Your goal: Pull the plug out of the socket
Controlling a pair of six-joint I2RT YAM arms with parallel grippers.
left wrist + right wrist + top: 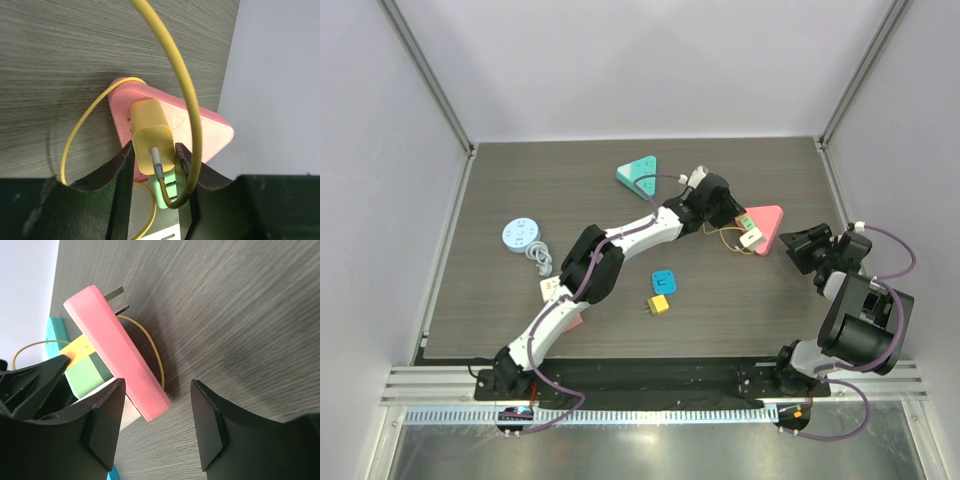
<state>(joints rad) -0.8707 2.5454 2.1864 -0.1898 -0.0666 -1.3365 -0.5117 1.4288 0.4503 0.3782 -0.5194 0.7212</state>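
The pink triangular socket (767, 220) stands at the right of the table, tilted up on one edge in the right wrist view (120, 355). A yellow plug (152, 140) with a yellow cable (186, 90) sits in the socket's face (200, 132), next to a green plug (167, 192) and a white one (162, 232). My left gripper (153, 156) is shut on the yellow plug, one finger on each side (735, 218). My right gripper (157, 420) is open at the socket's near corner (792, 245), touching nothing.
A teal triangular socket (638, 176) lies at the back. A round light-blue socket (524, 235) with a white cord is at the left. A blue adapter (665, 282) and a yellow one lie mid-table, a white one at the left front under my left arm. The right wall is just past the pink socket.
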